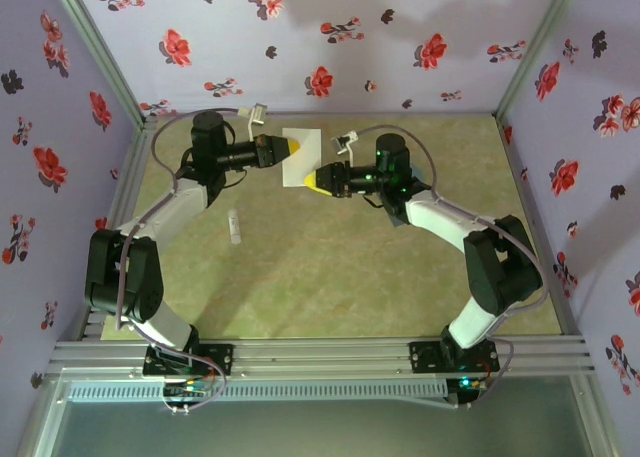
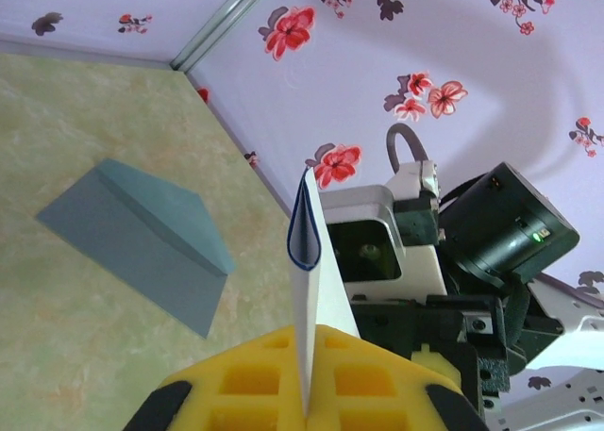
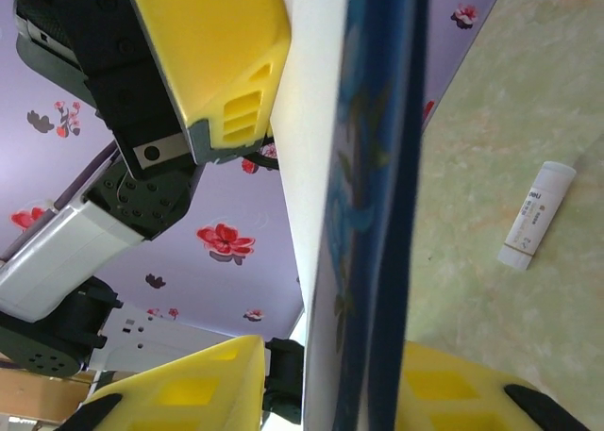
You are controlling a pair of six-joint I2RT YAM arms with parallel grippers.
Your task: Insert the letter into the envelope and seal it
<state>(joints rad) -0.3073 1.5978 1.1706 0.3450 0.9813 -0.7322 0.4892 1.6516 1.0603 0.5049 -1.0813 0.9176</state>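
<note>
We see the left gripper (image 2: 307, 384) with its jaws clamped on the letter (image 2: 307, 280), which stands edge-on between them, off the tabletop (image 2: 85, 356). The right gripper (image 3: 335, 365) has its jaws either side of the same sheet, seemingly slack; we cannot tell whether they grip. The envelope (image 2: 142, 233) lies flat, right of the left jaws, well apart. A stick (image 3: 536, 214) lies left of the right jaws.

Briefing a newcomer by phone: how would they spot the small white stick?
On the green mottled tabletop, look left of centre, beside the left arm. There lies the small white cylindrical stick, flat and alone. Unlike the white blue-bordered paper sheet held in the left claw, it is short, round and untouched.
</note>
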